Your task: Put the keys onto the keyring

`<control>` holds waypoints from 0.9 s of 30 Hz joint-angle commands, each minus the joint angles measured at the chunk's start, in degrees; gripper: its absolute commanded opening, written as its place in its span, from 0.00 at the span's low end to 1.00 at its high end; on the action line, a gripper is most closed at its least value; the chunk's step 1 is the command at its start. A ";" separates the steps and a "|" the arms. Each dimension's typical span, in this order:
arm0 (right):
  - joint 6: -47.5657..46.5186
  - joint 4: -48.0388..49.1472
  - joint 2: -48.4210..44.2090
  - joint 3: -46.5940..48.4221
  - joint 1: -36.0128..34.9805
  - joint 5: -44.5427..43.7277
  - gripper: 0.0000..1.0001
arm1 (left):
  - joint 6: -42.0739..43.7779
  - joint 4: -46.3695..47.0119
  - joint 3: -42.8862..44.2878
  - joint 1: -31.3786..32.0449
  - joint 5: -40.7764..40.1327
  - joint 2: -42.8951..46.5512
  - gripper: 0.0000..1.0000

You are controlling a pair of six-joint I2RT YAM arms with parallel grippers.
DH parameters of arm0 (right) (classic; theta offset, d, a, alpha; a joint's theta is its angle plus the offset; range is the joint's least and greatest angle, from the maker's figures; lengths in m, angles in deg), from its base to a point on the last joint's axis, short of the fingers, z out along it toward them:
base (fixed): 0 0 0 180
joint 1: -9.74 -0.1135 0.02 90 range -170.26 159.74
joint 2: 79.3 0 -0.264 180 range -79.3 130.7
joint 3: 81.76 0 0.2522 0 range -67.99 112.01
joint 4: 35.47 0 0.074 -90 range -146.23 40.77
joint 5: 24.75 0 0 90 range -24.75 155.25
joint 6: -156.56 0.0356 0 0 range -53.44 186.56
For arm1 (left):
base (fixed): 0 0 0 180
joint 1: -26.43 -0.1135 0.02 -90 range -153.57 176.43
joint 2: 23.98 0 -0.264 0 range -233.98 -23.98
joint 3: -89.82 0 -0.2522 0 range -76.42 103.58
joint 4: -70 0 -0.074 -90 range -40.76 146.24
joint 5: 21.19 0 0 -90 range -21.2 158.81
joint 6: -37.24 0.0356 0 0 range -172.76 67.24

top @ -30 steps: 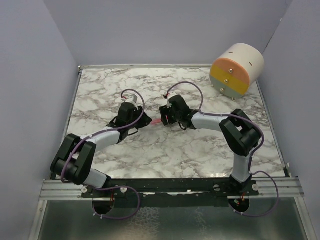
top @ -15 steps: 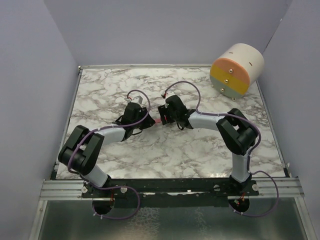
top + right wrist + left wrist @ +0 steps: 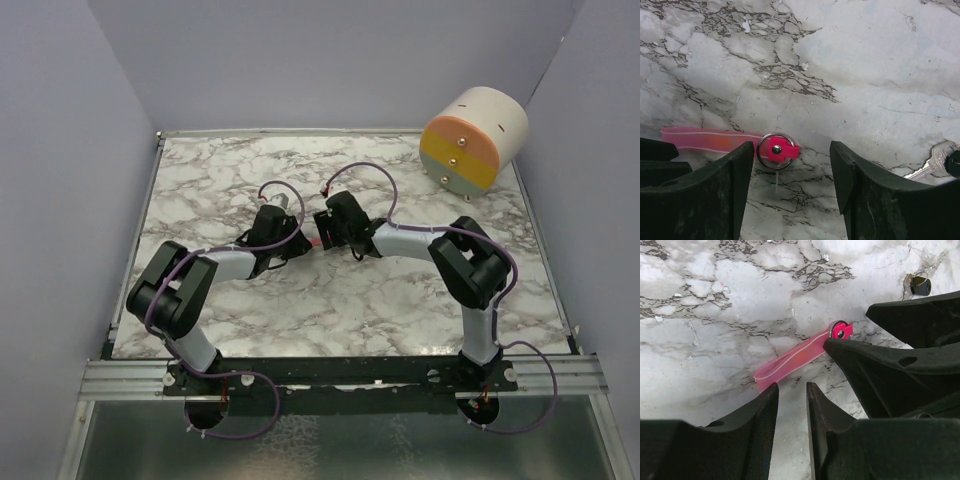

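Both jaws open, empty; keyring [image 3: 725, 140] lies between them, key [image 3: 932, 161] beside right jaws.

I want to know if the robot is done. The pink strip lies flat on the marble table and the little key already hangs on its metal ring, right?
Not quite. The pink strip does lie flat on the marble table, but its metal ring has no key on it. The little key lies apart from it on the table, off to the side, as the right wrist view shows.
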 commanded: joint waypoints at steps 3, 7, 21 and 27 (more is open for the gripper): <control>0.56 -2.35 1.32 1.60 -0.42 -4.34 0.60 | 0.54 1.01 1.69 0.20 -0.81 -2.62 0.31; 0.65 -2.60 0.76 1.33 -0.44 -5.80 0.60 | 0.53 1.05 1.80 0.20 -0.67 -2.90 0.31; 0.42 -5.45 -3.16 0.67 -0.44 -12.14 0.60 | 0.63 0.75 1.62 0.16 -1.29 -5.27 0.31; 0.47 -6.57 -4.24 0.55 -0.43 -13.81 0.60 | 0.66 0.66 1.90 0.05 -1.15 -6.42 0.31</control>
